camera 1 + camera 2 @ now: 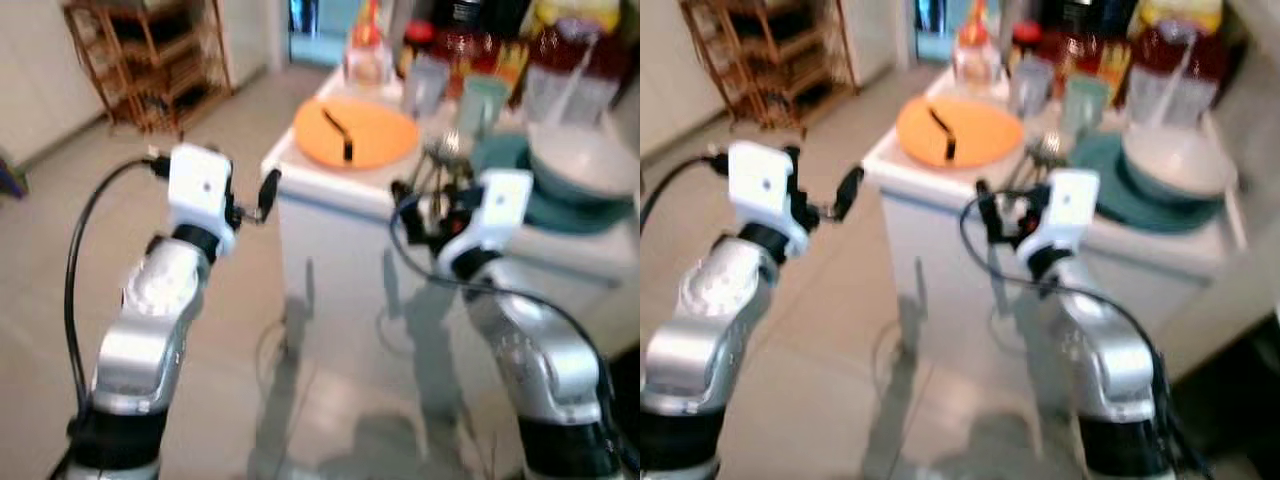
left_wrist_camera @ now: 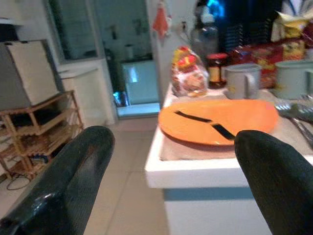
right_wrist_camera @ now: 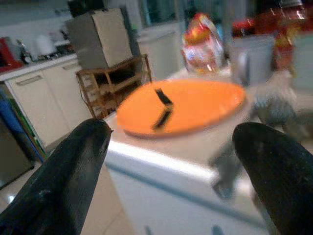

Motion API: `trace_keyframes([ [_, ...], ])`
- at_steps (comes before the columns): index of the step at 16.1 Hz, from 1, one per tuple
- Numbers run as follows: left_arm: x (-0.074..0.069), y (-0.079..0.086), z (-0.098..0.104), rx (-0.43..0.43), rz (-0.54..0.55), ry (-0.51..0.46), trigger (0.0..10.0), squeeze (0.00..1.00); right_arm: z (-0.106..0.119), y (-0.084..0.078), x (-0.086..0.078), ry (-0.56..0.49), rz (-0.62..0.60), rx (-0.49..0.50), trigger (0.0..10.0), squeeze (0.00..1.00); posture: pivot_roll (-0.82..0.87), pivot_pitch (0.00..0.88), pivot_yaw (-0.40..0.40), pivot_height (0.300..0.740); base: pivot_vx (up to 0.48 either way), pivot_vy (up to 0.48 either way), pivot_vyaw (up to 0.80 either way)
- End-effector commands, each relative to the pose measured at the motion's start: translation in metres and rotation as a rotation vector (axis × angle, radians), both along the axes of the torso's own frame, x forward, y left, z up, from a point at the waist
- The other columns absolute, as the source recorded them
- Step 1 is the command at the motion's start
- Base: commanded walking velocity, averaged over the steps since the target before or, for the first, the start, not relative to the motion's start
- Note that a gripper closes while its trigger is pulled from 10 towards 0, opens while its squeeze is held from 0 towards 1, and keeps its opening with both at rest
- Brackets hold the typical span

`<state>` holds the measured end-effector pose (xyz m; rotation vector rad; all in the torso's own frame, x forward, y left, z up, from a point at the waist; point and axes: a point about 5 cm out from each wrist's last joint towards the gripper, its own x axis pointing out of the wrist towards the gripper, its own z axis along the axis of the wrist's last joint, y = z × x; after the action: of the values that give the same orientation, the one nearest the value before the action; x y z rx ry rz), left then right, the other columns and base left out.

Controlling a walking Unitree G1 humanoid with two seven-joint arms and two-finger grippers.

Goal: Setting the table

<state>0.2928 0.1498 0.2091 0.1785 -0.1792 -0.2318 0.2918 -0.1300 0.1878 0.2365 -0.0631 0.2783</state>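
Left eye view first: an orange plate (image 1: 356,132) sits on the near corner of the white table (image 1: 330,185), a black marking across it. Left gripper (image 2: 171,181) hovers short of the table edge, fingers spread wide, nothing between them. Right gripper (image 3: 171,171) is likewise parted and empty, near the cutlery (image 1: 440,160) (blurred). Behind stand grey mugs (image 2: 243,81), a snack bag (image 2: 188,71) and jars; no label is legible.
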Motion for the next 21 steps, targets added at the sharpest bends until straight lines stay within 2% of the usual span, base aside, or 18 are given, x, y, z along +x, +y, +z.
trace_keyframes([
  [1,0.0005,0.0072,0.0015,0.016,0.025,-0.002,10.0,0.0,0.0063,0.0055,-0.0009,-0.032,0.01,-0.001,10.0,0.0,0.09,0.055,-0.046,0.74,0.398,0.0,0.0],
  [11,0.0014,0.0064,0.0017,-0.002,0.014,-0.004,10.0,0.0,0.0074,0.0053,-0.0027,-0.041,-0.014,-0.016,10.0,0.0,0.08,0.028,-0.042,0.74,0.395,0.0,0.0],
  [14,0.001,0.001,0.0022,0.002,-0.015,-0.007,10.0,0.0,0.0067,0.004,-0.0035,-0.038,-0.027,-0.02,10.0,0.0,0.08,0.019,-0.041,0.74,0.0,0.0,0.0],
  [16,0.0015,-0.0011,0.0023,0.001,-0.032,-0.017,10.0,0.0,0.0054,0.0035,-0.0038,-0.027,-0.031,-0.021,10.0,0.0,0.08,0.015,-0.041,0.74,0.0,0.193,-0.66],
  [21,0.0046,0.0006,0.0006,0.014,-0.02,-0.005,10.0,0.0,0.0015,-0.0003,-0.0053,-0.004,-0.064,-0.011,10.0,0.0,0.08,0.014,-0.038,0.74,0.0,0.48,-0.8],
])
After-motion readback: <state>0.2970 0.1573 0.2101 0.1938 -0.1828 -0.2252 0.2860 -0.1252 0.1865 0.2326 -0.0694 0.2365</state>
